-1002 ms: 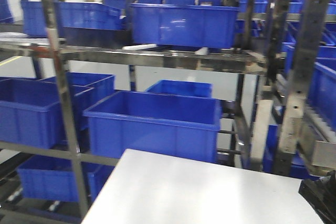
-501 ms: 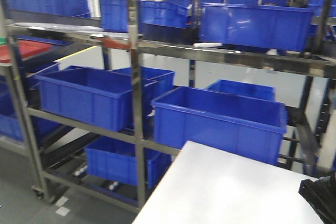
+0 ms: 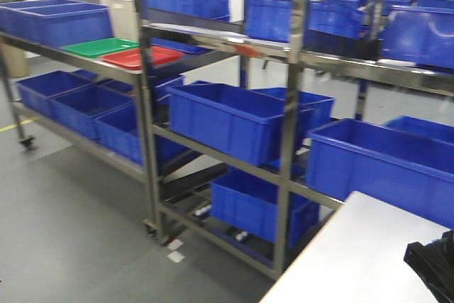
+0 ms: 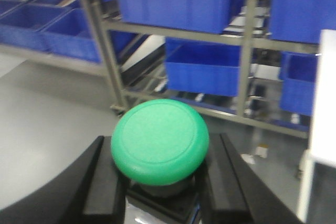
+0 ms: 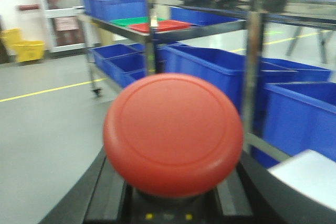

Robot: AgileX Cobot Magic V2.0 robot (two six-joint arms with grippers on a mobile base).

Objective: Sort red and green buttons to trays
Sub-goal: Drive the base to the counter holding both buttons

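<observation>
The green button [image 4: 160, 140] fills the left wrist view, its black base pinched between the black fingers [image 4: 107, 182] of my left gripper [image 4: 161, 184], which is shut on it. In the right wrist view my right gripper [image 5: 176, 203] is shut on the base of the red button [image 5: 173, 132]. The green tray [image 3: 99, 47] and the red tray [image 3: 142, 57] lie side by side on the top shelf of a steel rack at the far left. They also show small and distant as the red tray [image 5: 160, 25] and green tray [image 5: 128, 21].
Steel racks [image 3: 287, 140] loaded with deep blue crates [image 3: 227, 118] run across the front view. A white tabletop [image 3: 355, 260] fills the bottom right, with a black arm part [image 3: 433, 267] at its corner. Grey floor [image 3: 71, 211] lies at the left.
The front view has swung left: racks and crates slid right across the picture, the white tabletop shrank to the corner, and the green and red trays came into sight.
</observation>
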